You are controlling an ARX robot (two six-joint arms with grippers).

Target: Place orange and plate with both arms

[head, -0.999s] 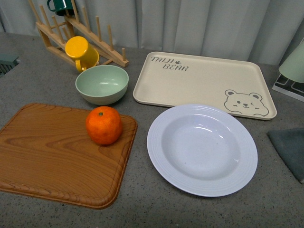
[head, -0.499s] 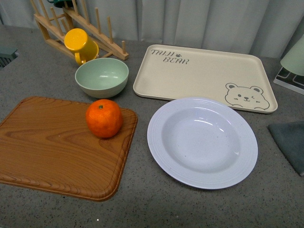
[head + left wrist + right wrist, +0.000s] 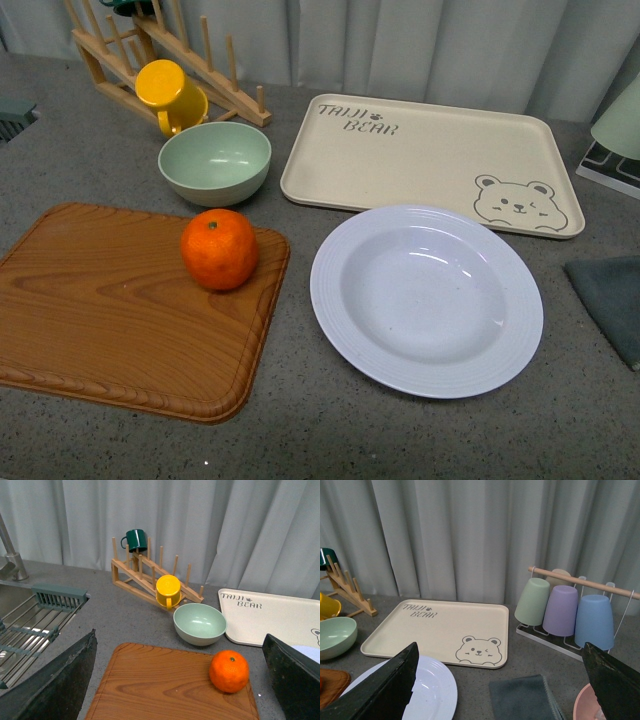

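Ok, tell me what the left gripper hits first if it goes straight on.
Most likely the mug rack or the curtain behind it, seen between the open left gripper's fingers; the orange sits aside, nearer one finger. Depth is unclear, so this is a guess.

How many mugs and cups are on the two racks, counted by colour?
yellow mug: 1
dark green mug: 1
pale green cup: 1
purple cup: 1
blue cup: 1
beige cup, mostly hidden: 1
Total: 6
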